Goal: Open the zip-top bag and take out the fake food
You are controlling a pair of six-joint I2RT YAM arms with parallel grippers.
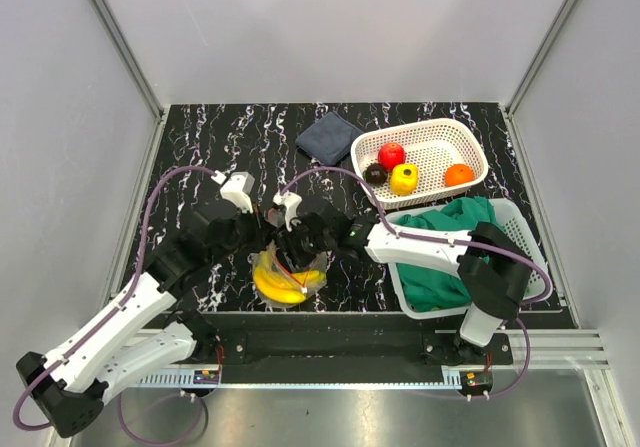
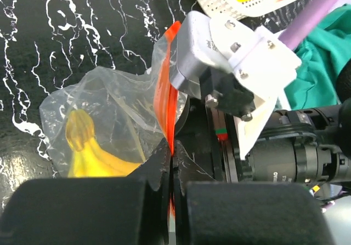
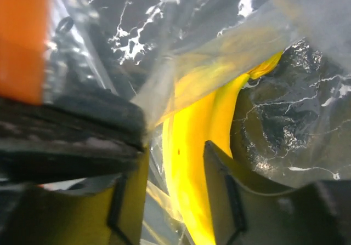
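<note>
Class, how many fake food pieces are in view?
5: apple, dark fruit, yellow pepper, orange in the white basket; bananas in the zip-top bag. More may hide there.

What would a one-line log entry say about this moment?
left hand: shut on zip-top bag strip | right hand: astride bananas in bag, grip unclear | stage: bananas not yet out

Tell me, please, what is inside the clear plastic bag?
Yellow bananas show through the bag. Near its mouth the left claw and the right claw cover the plastic, so anything else there cannot be seen.
</note>
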